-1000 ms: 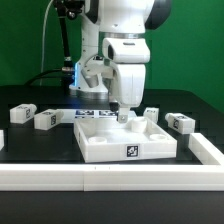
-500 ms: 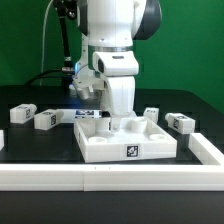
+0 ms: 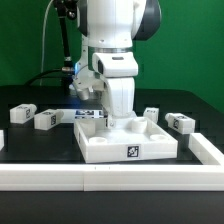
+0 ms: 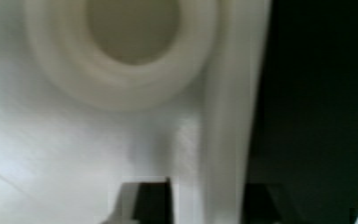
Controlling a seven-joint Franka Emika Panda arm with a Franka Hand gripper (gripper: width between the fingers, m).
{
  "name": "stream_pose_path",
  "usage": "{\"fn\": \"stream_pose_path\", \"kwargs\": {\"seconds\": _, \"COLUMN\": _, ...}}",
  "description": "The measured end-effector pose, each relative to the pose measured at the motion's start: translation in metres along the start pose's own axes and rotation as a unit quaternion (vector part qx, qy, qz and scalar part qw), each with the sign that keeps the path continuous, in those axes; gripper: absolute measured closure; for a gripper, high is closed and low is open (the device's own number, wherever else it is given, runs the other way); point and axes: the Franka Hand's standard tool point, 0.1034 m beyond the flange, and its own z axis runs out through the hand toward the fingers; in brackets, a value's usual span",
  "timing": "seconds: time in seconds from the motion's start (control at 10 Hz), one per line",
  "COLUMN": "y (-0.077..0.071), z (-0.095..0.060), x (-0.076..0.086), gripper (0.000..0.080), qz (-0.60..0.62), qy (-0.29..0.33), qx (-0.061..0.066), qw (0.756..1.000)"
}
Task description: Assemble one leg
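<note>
The large white slab (image 3: 125,140) with round corner sockets lies in the middle of the table. My gripper (image 3: 114,120) is down at its far rim, toward the exterior view's left. In the wrist view my gripper (image 4: 208,205) has its dark fingers (image 4: 149,200) on either side of the slab's thin rim (image 4: 220,120) and touching it, next to a round socket (image 4: 131,40). Two legs (image 3: 20,113) (image 3: 45,119) lie on the exterior view's left. Two more legs (image 3: 150,115) (image 3: 180,122) lie on its right. All are small white blocks with tags, apart from my gripper.
A white raised border (image 3: 110,175) runs along the table's front, and a side piece (image 3: 208,148) runs along the exterior view's right. The marker board (image 3: 88,115) lies flat behind the slab. The robot's base and cables stand at the back.
Since a second ago the arm has shifted toward the exterior view's left and its wrist has turned. My gripper went down to the slab's far rim. It has closed on the rim in the last half second.
</note>
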Motion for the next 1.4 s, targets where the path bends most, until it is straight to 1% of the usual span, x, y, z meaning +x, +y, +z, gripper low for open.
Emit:
{"fn": "stream_pose_path", "kwargs": {"seconds": 0.1, "y": 0.0, "z": 0.0, "x": 0.0, "gripper": 0.0742, "qz": 0.0, "qy": 0.0, "qx": -0.001, "qw": 1.0}}
{"fn": "stream_pose_path", "kwargs": {"seconds": 0.9, "y": 0.001, "z": 0.0, "x": 0.0, "gripper": 0.0742, "qz": 0.001, "qy": 0.0, "qx": -0.001, "qw": 1.0}}
{"fn": "stream_pose_path", "kwargs": {"seconds": 1.0, "y": 0.007, "z": 0.0, "x": 0.005, "gripper": 0.0742, "qz": 0.028, "qy": 0.001, "qx": -0.004, "qw": 1.0}}
{"fn": "stream_pose_path", "kwargs": {"seconds": 1.2, "y": 0.032, "z": 0.0, "x": 0.016, "gripper": 0.0742, "qz": 0.045, "qy": 0.002, "qx": -0.016, "qw": 0.999}}
{"fn": "stream_pose_path", "kwargs": {"seconds": 1.3, "y": 0.04, "z": 0.0, "x": 0.021, "gripper": 0.0742, "qz": 0.049, "qy": 0.004, "qx": -0.025, "qw": 0.998}}
{"fn": "stream_pose_path", "kwargs": {"seconds": 1.4, "y": 0.044, "z": 0.0, "x": 0.026, "gripper": 0.0742, "qz": 0.052, "qy": 0.006, "qx": -0.028, "qw": 0.998}}
